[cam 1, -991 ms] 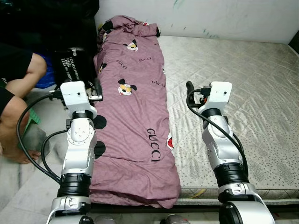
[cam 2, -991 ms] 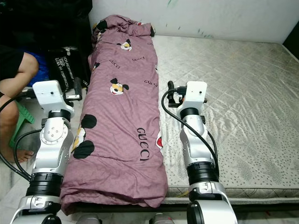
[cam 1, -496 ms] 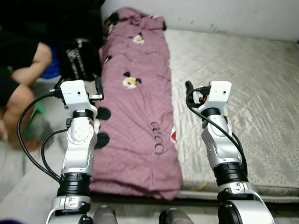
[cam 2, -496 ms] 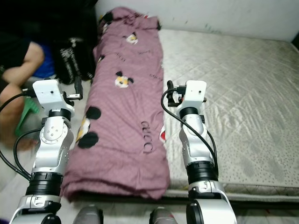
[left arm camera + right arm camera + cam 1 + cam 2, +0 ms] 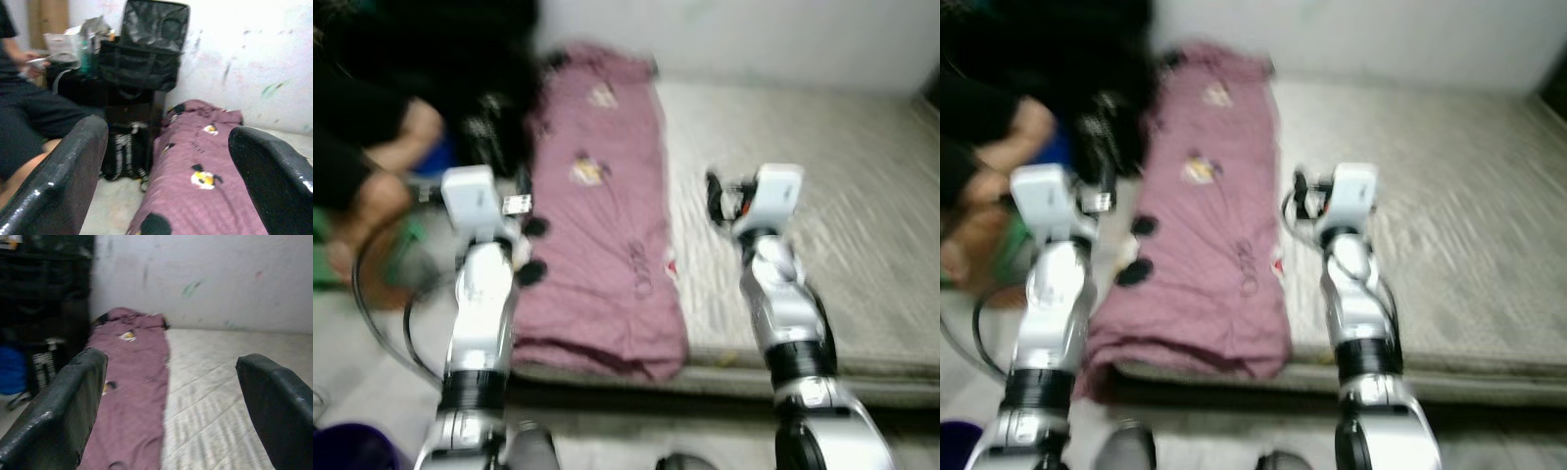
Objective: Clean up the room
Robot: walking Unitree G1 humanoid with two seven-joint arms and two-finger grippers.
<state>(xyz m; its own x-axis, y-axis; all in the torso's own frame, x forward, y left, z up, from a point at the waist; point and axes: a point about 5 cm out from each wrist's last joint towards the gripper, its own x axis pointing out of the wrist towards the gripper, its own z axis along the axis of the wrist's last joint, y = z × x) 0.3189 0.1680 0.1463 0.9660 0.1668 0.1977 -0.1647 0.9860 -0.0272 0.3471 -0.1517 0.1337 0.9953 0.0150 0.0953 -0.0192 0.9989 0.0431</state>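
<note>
A person (image 5: 372, 166) sits left. My view has pulled back and blurred, so I'm probably stepping away. Left gripper (image 5: 166, 161) and right gripper (image 5: 171, 396) hover spread, empty; folded quilt (image 5: 602, 225) lies along the mattress (image 5: 822, 225) edge.

Print on the purple blanket (image 5: 607, 225) — blurred (unreadable) — nothing legible.
</note>
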